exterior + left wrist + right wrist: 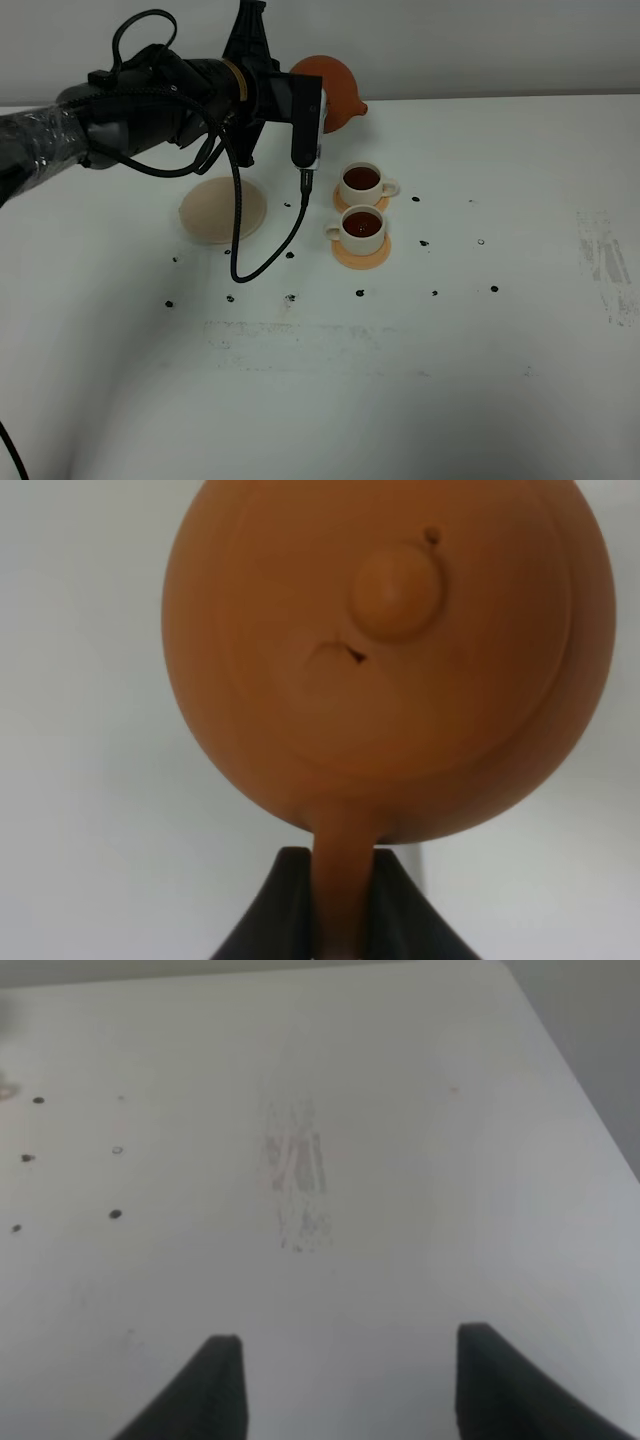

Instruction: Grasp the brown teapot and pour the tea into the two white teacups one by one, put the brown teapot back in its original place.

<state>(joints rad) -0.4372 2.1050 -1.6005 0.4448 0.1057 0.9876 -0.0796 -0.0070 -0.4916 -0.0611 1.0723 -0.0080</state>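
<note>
The brown teapot [338, 88] hangs in the air at the back of the table, behind the cups, its spout pointing right. My left gripper [343, 905] is shut on its handle, and its round body and knobbed lid [395, 590] fill the left wrist view. The two white teacups stand right of centre on orange coasters, one farther back [362, 182] and one nearer [361, 228]; both hold dark tea. The beige saucer [222, 210] lies bare to their left, partly under my arm. My right gripper [350, 1390] is open over bare table and out of the exterior high view.
A black cable [262, 255] from my left arm dangles in a loop and runs back up to the left gripper. Small dark marks [290, 297] dot the white tabletop around the cups. A scuffed patch [295, 1175] lies ahead of my right gripper near the table's edge.
</note>
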